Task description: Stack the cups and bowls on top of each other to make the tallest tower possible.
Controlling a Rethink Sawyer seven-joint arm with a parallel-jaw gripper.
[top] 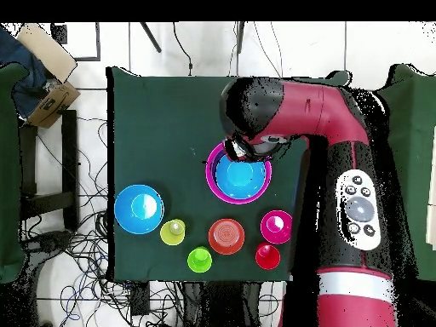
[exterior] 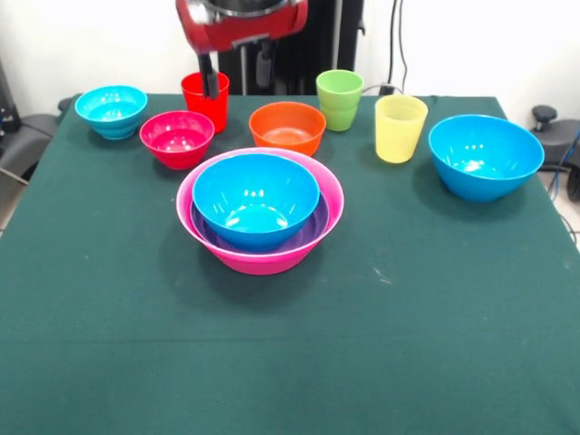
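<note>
Status: tower [exterior: 260,217] is three deep, sits mid table [exterior: 290,353]
- base = big pink bowl [exterior: 263,261], upright
- wide purple bowl [exterior: 311,234] nested inside it, only a sliver of it shows
- blue bowl [exterior: 256,195] seated in the purple one, rim roughly level, looks stable

Still loose, all upright and well apart from the tower:
- second blue bowl [exterior: 480,156], off to the picture's right in the front view
- orange bowl [exterior: 287,127], just behind the tower
- magenta bowl [exterior: 177,138], beside the orange one
- cyan bowl [exterior: 111,111], far corner at the picture's left
- yellow cup [exterior: 400,128], green cup [exterior: 340,100], red cup [exterior: 205,100], along the back row

So 3 of 10 pieces placed, 7 to go, roughly a third done by my count. Second blue bowl looks like the logical next piece, then the small bowls, cups last

Gripper [exterior: 237,77] hangs at the top of the front view, fingers [exterior: 210,80] spread wide with nothing between them. One finger overlaps the red cup in that view, but overhead puts the arm head by the tower, so I read that as line of sight, not contact
</note>
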